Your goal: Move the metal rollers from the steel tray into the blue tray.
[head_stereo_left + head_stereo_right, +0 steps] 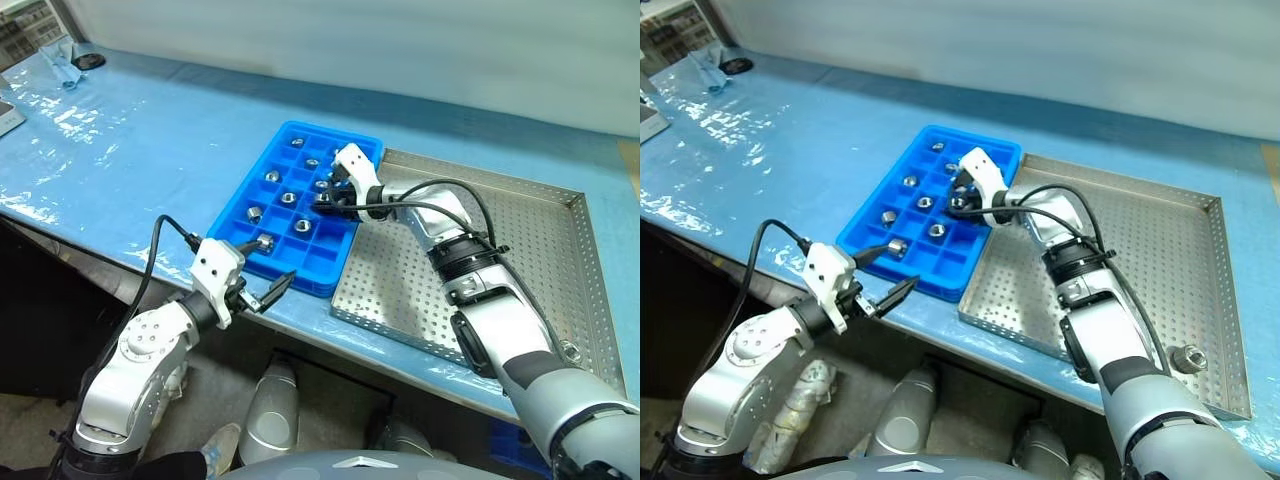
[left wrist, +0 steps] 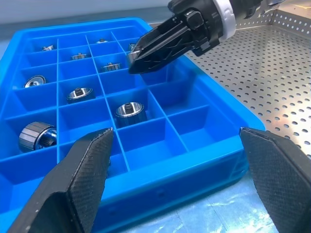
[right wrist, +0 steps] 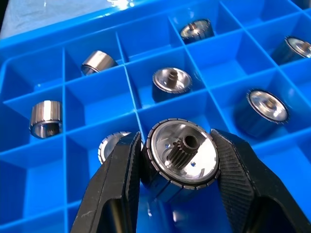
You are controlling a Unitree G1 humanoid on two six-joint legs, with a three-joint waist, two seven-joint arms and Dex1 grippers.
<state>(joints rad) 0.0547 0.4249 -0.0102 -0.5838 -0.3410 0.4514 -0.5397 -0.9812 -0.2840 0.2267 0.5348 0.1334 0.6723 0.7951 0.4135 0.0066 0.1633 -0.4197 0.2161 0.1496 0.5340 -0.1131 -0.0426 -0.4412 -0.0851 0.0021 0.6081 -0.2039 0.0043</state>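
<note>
The blue tray (image 1: 300, 278) lies on the table with the steel tray (image 1: 530, 230) touching its right side. Several metal rollers (image 1: 265, 242) sit one per compartment in the blue tray. My right gripper (image 1: 326, 200) hangs over the tray's middle compartments, shut on a roller (image 3: 182, 158) with a small toothed hub. A single roller (image 1: 1189, 357) rests near the steel tray's front right corner. My left gripper (image 1: 270, 290) is open and holds nothing, level with the blue tray's front edge; its fingertips (image 2: 104, 136) frame the front compartments.
The table (image 1: 150, 150) is covered in glossy blue film, and its front edge runs just below both trays. A dark round object (image 1: 88, 61) and some clutter lie at the far left corner. A pale wall stands behind the table.
</note>
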